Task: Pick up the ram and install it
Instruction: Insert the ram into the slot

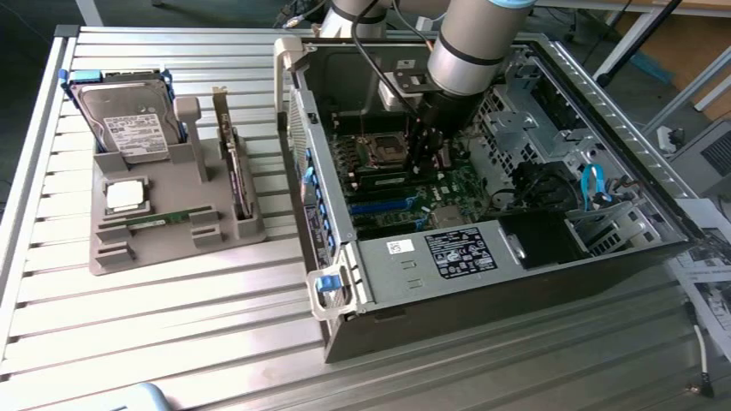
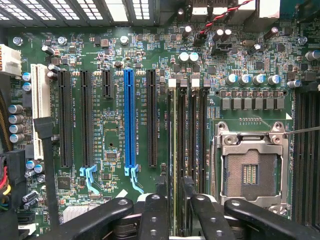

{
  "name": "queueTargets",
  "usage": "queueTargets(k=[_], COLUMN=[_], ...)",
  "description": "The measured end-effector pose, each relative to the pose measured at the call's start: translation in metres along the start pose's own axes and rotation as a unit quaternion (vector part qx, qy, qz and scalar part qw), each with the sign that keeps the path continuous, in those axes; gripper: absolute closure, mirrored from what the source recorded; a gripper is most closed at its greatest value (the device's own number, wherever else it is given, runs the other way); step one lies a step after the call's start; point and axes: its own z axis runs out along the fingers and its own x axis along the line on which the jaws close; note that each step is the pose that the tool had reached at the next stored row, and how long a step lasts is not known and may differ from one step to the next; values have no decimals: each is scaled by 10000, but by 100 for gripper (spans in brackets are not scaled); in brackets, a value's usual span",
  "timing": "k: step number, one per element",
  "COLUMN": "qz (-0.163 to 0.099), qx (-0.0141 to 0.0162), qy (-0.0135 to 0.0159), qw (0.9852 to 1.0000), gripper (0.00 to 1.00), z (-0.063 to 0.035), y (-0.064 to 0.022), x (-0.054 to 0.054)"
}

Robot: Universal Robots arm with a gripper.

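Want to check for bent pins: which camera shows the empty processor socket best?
The wrist view: it looks straight down on the socket, with its metal frame and contact field plain. The exterior view shows the socket at a slant, deep inside the computer case.

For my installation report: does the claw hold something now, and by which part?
Nothing is held. The claw stands open above the ram, which sits in a slot of the motherboard, with a gap on both sides.

Even overhead light; slatted table (image 1: pixel 171 317) bright with soft glare; case interior (image 1: pixel 342 103) dim, shadowed; motherboard (image 2: pixel 115 130) evenly lit, vents (image 2: pixel 115 10) glaring white
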Motion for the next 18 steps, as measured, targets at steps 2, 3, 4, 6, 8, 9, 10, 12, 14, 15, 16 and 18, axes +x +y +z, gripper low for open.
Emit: queueTargets(k=[2, 3, 4, 6, 8, 9, 10, 12, 14, 15, 16, 18], qz=[0, 0, 0, 0, 0, 0, 0, 0, 0, 0, 0, 0], qx=[1, 1, 0, 0, 0, 0, 0, 0, 0, 0, 0, 0], qy=[0, 1, 1, 2, 2, 2, 3, 2, 2, 2, 2, 2], qw=[10000, 10000, 10000, 10000, 10000, 10000, 10000, 10000, 10000, 10000, 10000, 10000], gripper=[75, 75, 75, 75, 75, 75, 75, 75, 75, 75, 75, 75], z=[-1, -3, -6, -10, -16, -19, -24, -36, -50, -57, -65, -80], y=[0, 0, 0, 0, 0, 0, 0, 0, 0, 0, 0, 1], x=[0, 0, 0, 0, 0, 0, 0, 0, -1, -1, -1, -1])
